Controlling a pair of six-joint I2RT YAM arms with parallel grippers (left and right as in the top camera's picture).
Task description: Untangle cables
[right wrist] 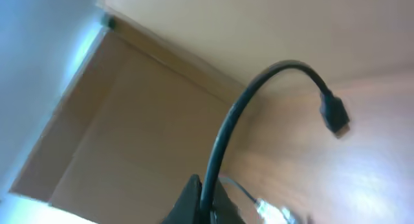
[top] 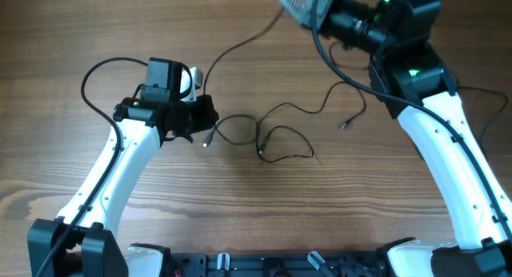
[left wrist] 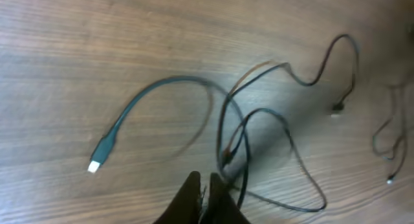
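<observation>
Thin black cables lie in loose loops at the table's middle, crossing in a knot. One cable ends in a white-tipped plug, another in a small plug. My left gripper is low at the tangle's left edge, shut, and a thin strand shows in the slit between its fingers. My right gripper is lifted high above the table's far side, blurred in the overhead view. It is shut on a black cable that arcs up to a black plug. This cable trails down toward the left arm.
The wooden table carries both white arms, the left arm and the right arm. A thicker black wire loops out from the left wrist. A dark bar runs along the front edge.
</observation>
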